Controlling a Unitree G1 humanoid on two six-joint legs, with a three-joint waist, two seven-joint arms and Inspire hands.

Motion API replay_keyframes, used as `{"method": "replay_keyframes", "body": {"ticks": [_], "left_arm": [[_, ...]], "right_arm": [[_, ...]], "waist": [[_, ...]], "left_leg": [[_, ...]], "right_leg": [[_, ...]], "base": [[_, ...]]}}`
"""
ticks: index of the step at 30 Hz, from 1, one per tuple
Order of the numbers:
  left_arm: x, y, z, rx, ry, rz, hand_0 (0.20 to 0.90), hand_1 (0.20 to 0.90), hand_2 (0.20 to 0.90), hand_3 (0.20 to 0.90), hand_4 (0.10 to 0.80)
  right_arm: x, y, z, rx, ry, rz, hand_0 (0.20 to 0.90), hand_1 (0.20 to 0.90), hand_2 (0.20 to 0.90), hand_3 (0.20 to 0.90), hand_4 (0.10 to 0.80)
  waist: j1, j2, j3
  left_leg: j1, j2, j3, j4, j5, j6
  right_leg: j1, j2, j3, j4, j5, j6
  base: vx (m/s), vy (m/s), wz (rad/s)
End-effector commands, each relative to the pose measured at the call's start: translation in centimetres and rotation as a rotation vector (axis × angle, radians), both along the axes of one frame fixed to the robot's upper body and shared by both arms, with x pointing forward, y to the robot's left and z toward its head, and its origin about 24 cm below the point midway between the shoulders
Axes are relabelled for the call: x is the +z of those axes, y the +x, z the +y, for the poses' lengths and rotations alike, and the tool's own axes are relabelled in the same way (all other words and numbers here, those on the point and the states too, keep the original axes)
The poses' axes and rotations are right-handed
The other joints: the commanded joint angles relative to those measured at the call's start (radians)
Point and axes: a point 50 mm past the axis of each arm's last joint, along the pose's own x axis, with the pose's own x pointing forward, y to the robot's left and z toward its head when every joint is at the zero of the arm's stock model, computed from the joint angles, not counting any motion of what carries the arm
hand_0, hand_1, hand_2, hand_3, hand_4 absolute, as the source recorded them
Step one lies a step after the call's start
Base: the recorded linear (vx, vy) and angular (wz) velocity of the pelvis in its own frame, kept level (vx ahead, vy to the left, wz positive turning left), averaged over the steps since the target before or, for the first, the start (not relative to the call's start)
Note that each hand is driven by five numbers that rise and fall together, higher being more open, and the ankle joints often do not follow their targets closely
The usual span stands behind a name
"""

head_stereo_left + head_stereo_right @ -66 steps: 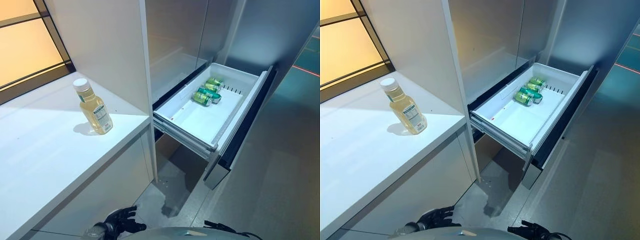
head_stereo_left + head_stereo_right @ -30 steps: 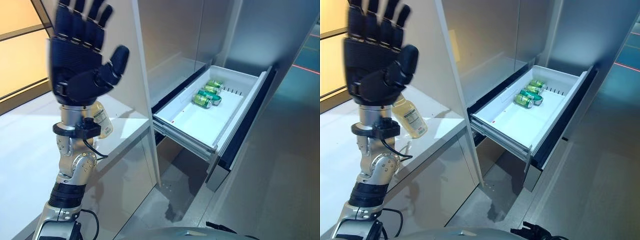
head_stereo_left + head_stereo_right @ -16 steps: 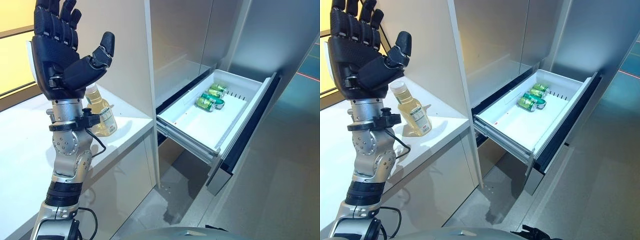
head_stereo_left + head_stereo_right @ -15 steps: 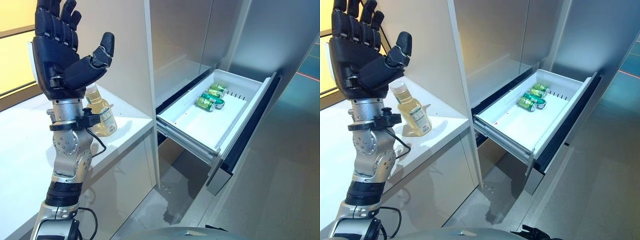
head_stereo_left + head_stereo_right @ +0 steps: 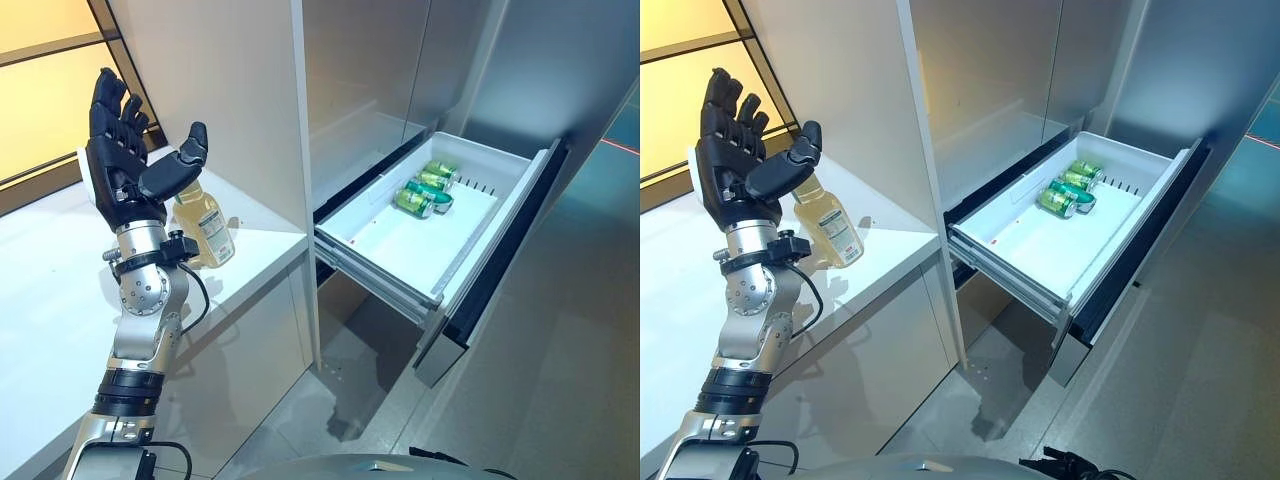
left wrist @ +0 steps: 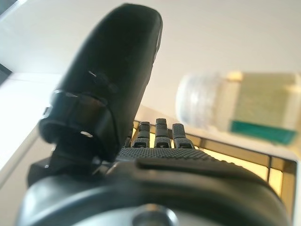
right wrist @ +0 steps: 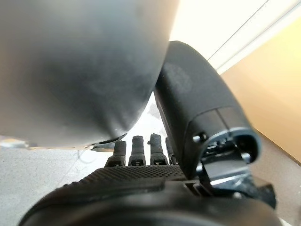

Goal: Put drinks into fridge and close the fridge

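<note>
While the left hand [image 5: 128, 170] is hovering with fingers spread wide and holding nothing, the bottle [image 5: 206, 226] is standing upright just beyond it near the counter [image 5: 60, 290] edge, cap up, long axis vertical. It is likely smooth, rigid and moderately heavy; gripping mid-body seems best. Farther off, cans [image 5: 423, 190] are lying in the open fridge drawer [image 5: 400, 250]. The right hand [image 7: 141, 155] is showing relaxed fingers.

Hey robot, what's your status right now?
Left hand open, raised beside the bottle on the counter, not gripping. Right hand low, idle. Fridge drawer open, cans inside. Path clear.
</note>
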Motion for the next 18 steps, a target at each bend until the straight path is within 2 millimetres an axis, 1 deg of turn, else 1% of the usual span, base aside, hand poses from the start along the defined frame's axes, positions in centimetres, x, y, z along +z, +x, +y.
{"method": "replay_keyframes", "body": {"ticks": [1,8,18], "left_arm": [[4.0,-0.1,0.1,0.049,0.135,-0.171,0.900,0.900,0.900,0.900,0.800],[3.3,0.4,0.5,0.074,0.174,-0.103,0.900,0.900,0.900,0.900,0.800],[1.1,1.3,0.6,0.071,0.201,0.029,0.900,0.900,0.900,0.900,0.800]], "right_arm": [[0.0,0.7,0.7,0.030,0.023,-0.007,0.900,0.900,0.900,0.900,0.800],[0.1,0.8,0.5,0.036,0.021,-0.007,0.900,0.900,0.900,0.900,0.800],[0.1,0.9,0.2,0.036,0.019,-0.007,0.900,0.900,0.900,0.900,0.800]], "waist": [[0.009,0.023,-0.002],[0.003,0.026,0.000],[-0.005,0.030,0.003]], "left_leg": [[0.039,-0.043,0.024,0.015,-0.140,0.044],[0.043,-0.041,0.032,0.016,-0.142,0.044],[0.048,-0.042,0.039,0.017,-0.145,0.044]], "right_leg": [[-0.081,0.059,-0.008,0.117,-0.064,0.002],[-0.081,0.059,-0.003,0.119,-0.065,0.005],[-0.079,0.060,0.003,0.120,-0.065,0.008]], "base": [[0.000,0.000,0.00],[0.000,0.000,0.00],[0.000,0.000,0.00]]}}
